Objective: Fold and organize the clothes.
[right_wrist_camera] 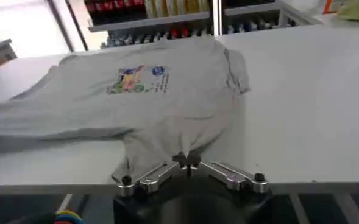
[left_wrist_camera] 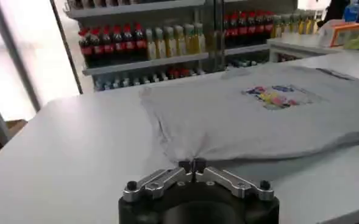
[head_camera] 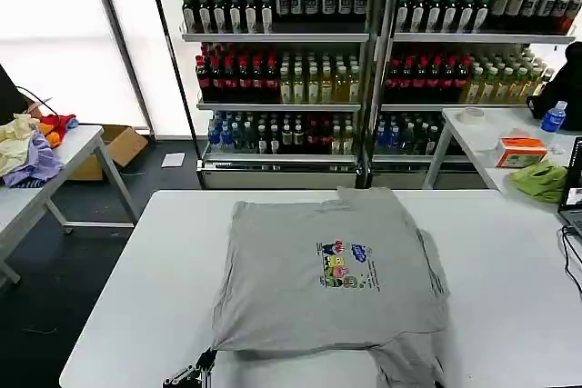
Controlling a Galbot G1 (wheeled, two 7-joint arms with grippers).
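A grey short-sleeved shirt lies on the white table, its colourful cartoon print facing up. The near edge is fairly straight, and only its right part reaches the table's front edge. At the shirt's near left corner, my left gripper is shut on the fabric, which puckers into the closed jaws. My right gripper is shut on the shirt's near right part, where the cloth gathers between the fingertips at the table's front edge. The print also shows in both wrist views.
Shelves of bottled drinks stand behind the table. A side table at the left holds yellow, lilac and red garments, with a cardboard box beyond. At the right are a lime-green cloth, an orange box and a blue bottle.
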